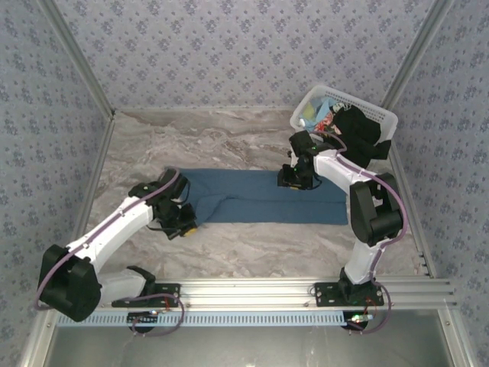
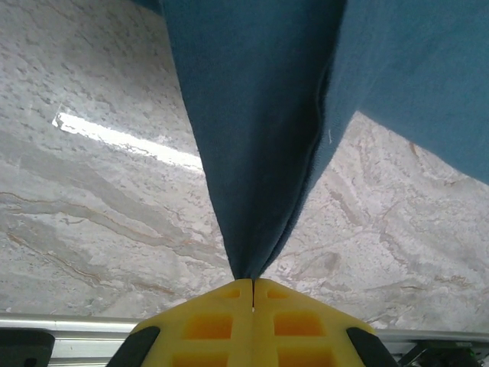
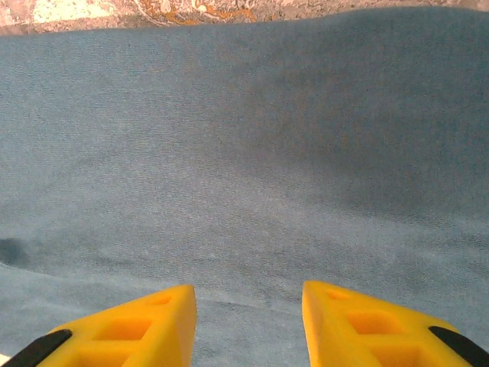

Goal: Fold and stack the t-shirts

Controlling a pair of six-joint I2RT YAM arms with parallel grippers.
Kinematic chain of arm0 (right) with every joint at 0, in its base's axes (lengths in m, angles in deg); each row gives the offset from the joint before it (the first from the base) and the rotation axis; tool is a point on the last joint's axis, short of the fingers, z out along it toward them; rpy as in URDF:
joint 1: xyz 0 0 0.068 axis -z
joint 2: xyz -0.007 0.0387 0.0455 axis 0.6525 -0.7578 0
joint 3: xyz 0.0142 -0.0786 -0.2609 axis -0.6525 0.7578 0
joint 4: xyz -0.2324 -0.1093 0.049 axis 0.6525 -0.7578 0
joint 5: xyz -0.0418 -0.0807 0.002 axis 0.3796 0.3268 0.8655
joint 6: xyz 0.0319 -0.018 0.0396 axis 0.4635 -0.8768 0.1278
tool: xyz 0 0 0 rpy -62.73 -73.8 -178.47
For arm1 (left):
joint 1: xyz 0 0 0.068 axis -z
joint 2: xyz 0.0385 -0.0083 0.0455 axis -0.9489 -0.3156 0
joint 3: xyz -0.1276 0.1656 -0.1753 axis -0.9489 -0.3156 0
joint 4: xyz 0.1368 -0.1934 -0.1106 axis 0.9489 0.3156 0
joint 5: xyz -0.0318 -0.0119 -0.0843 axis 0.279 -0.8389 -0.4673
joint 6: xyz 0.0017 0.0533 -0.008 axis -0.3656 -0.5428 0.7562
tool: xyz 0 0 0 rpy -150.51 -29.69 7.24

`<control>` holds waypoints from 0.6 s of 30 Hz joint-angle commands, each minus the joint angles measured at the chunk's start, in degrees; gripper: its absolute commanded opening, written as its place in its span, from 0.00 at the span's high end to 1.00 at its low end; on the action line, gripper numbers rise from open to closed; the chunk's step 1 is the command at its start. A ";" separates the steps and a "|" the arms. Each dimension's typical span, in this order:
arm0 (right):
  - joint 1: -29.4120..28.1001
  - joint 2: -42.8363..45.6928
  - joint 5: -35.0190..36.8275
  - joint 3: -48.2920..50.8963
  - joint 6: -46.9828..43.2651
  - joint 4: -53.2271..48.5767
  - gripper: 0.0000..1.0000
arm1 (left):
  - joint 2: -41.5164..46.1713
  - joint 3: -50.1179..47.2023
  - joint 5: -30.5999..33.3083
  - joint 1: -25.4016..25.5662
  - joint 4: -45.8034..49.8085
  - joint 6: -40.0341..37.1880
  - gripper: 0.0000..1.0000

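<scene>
The dusty-blue t-shirt (image 1: 267,197) lay spread as a long, mostly flat band across the middle of the marble table (image 1: 229,145). Its left end was drawn into a narrowing tail toward seven o'clock. It looked light, limp and quite unslippery, a cloth that would sag, drag and crease instead of keeping a shape. It would probably handle best pinched at a hem or corner, with a second hold on the opposite end so the fold stayed square. The left gripper (image 2: 253,289) sat at the shirt's seven o'clock corner with its yellow fingers clenched tight on a gathered tip of the fabric, which fanned upward and away from the pinch. The right gripper (image 3: 248,306) was over the shirt's upper edge at about one o'clock from the cloth's centre. Its jaws stood apart with nothing between them and flat blue cloth lay directly beneath. Whether the tips touched the fabric could not be told. Out at two o'clock on the table stood the white lattice basket (image 1: 380,112), with a black t-shirt (image 1: 359,134) draped over its near rim and lighter, multicoloured cloth inside.
</scene>
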 commanded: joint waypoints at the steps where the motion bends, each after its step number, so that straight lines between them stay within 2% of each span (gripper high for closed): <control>1: -0.17 0.61 -0.86 0.32 0.09 -0.59 0.57 | -1.64 -3.63 -3.58 0.36 -0.70 -1.69 1.00; 5: -0.21 0.35 -0.77 0.26 0.16 -0.61 0.57 | -4.18 -6.41 -4.10 0.21 -1.89 -4.18 1.00; 6: -0.29 0.35 -0.80 0.21 0.16 -0.62 0.57 | -4.56 -6.07 -3.71 0.09 -1.50 -4.71 0.94; 7: -0.22 0.35 -0.72 0.19 0.19 -0.62 0.57 | -4.62 -5.37 -3.07 0.00 -0.88 -5.11 0.84; 8: -0.21 0.43 -0.67 0.12 0.20 -0.71 0.57 | -4.51 -4.11 -1.54 -0.09 0.16 -5.40 0.68; 9: -0.25 0.58 -0.65 0.15 0.19 -0.71 0.57 | -4.35 -2.30 0.04 -0.12 1.26 -5.63 0.59; 10: -0.26 0.66 -0.68 0.25 0.18 -0.69 0.57 | -4.21 -0.56 1.29 -0.16 2.05 -6.10 0.55; 13: -0.35 1.10 -0.62 0.47 0.11 -0.50 0.57 | -4.99 4.91 4.65 -2.35 2.46 -8.10 0.55; 18: -0.60 1.59 -0.89 0.72 -0.06 -0.33 0.56 | -12.19 8.05 -0.85 -10.01 -9.66 -9.94 0.52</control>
